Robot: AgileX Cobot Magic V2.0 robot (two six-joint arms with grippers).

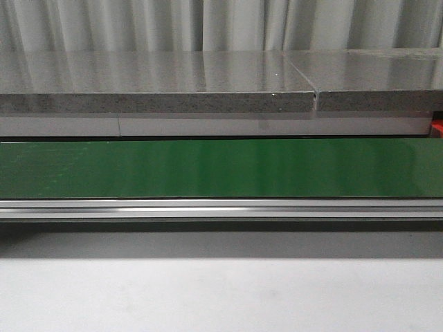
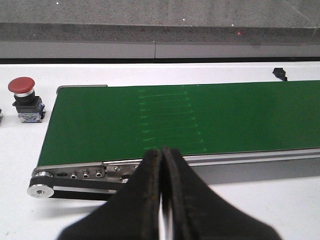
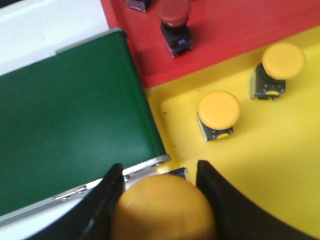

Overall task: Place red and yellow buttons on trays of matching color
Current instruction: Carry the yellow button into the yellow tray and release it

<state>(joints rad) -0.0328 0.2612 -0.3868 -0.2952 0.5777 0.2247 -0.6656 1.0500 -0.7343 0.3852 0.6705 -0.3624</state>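
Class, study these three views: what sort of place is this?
Probably a lab sorting station: a green conveyor belt, a red tray and yellow tray holding push buttons, and a grey curtain backdrop.

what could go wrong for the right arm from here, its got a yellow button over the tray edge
The right gripper holds a yellow button near the yellow tray rim beside the conveyor belt; released early, it may land on the edge. Placed further in, it could knock the two yellow buttons already there.

Blk tapered claw (image 2: 162, 200) fingers (image 3: 107, 200)
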